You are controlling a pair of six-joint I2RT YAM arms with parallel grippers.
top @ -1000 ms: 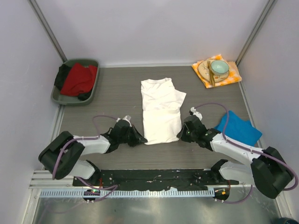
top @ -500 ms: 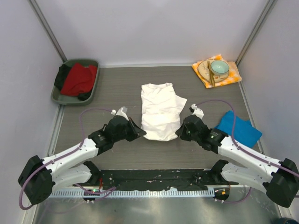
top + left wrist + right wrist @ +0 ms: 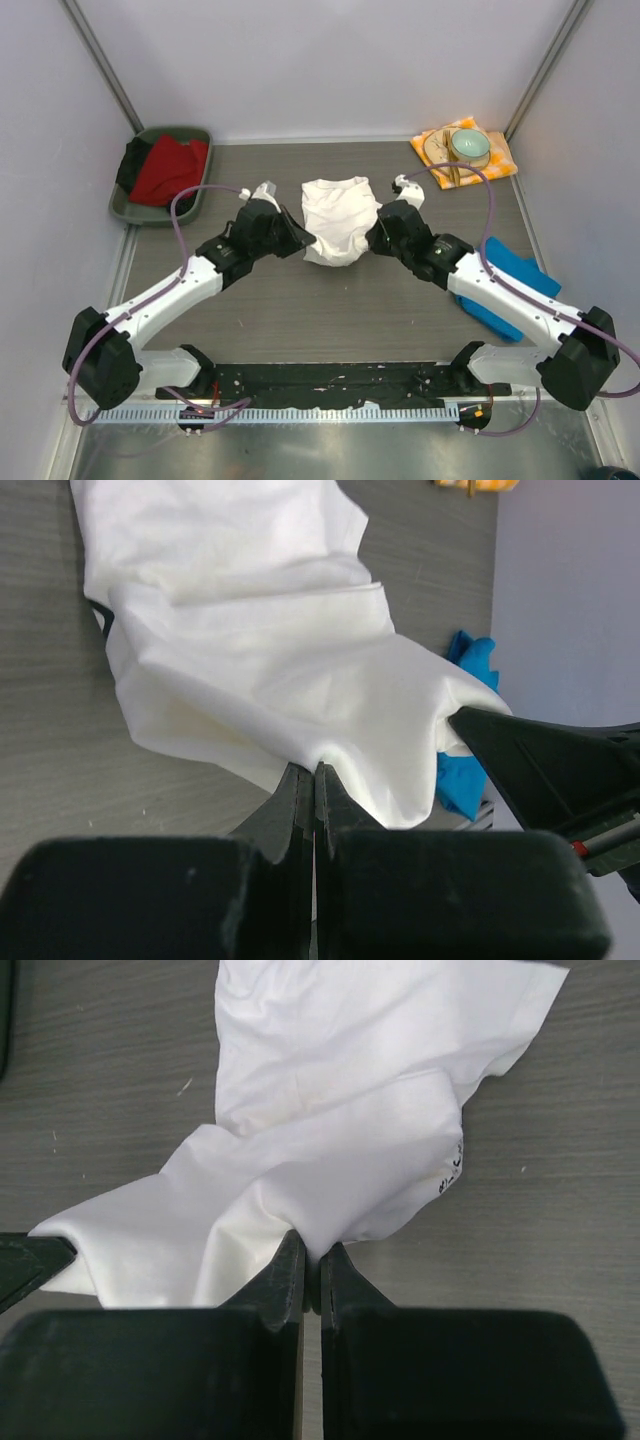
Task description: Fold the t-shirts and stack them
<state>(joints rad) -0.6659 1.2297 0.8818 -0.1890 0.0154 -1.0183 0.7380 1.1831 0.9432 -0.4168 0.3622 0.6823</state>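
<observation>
Though still tight on the white t-shirt (image 3: 336, 208), left tool (image 3: 307, 242) and right tool (image 3: 371, 237) now farther up the table (image 3: 300, 320).

A green tray (image 3: 150, 221) is seen at the far left of the grey table (image 3: 330, 320). A red cloth (image 3: 170, 168) and a black cloth (image 3: 132, 160) are piled in it. At the far right, an orange-and-white checked napkin (image 3: 500, 166) is spread out. A plate (image 3: 436, 150) is set on it, and a pale green bowl (image 3: 470, 146) is set on the plate.
</observation>
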